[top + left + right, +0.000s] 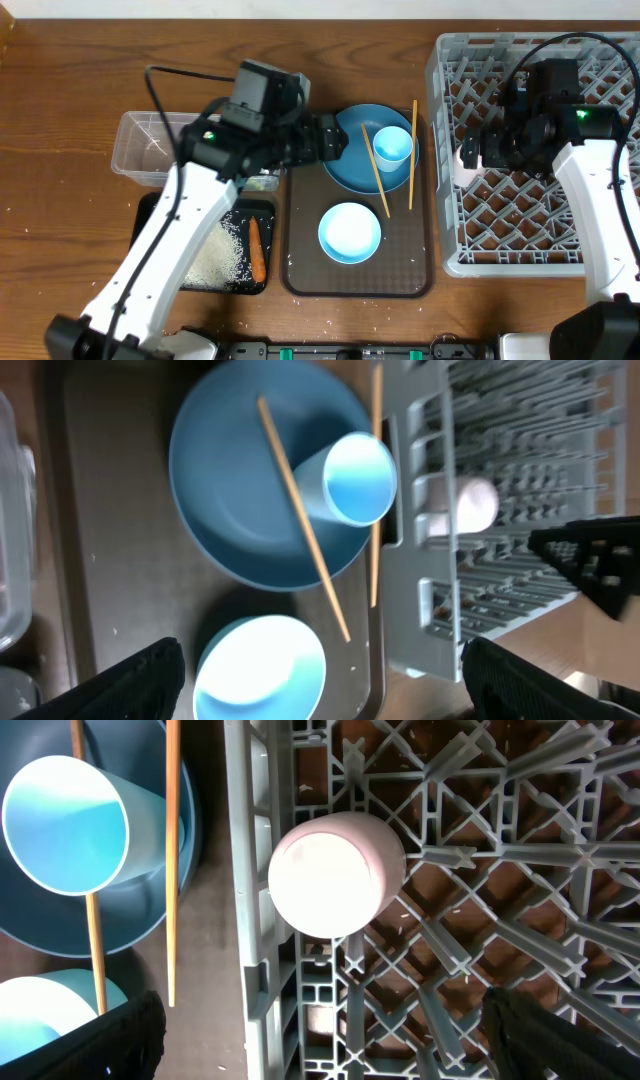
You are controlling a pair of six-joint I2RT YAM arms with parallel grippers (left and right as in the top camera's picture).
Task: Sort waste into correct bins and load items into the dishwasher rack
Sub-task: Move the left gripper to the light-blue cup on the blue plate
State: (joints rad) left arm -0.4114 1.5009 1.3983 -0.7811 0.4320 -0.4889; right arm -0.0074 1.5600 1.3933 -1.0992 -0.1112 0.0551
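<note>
One dish is in the dishwasher rack [443,230] so far, and that is the pale pink cup [335,875]. It sits near the rack's edge, right under my right gripper [322,1010]. That gripper is spread wide and has nothing in it.

My left gripper [322,655] is wide open too, and it is empty. It hangs over the brown tray [300,270], where all the other dishes wait. The small light-blue bowl [265,665] is a bit to the side of this gripper. A little past it is the big dark-blue plate [230,490]. The light-blue cup [355,478] sits on that plate, and the two chopsticks [304,520] lie across it. None of these are in the rack yet.

Some of the waste looks sorted. The rice [215,258] and the carrot [257,250] lie in the black tray [230,290], back behind my left gripper, beside my arm. The clear tub [140,150] is next to that tray, but I cannot tell what is in it. I cannot pick out the napkin or the wrapper.

I think most of the loading is left to do: the plate, the bowl, one cup and both chopsticks.
</note>
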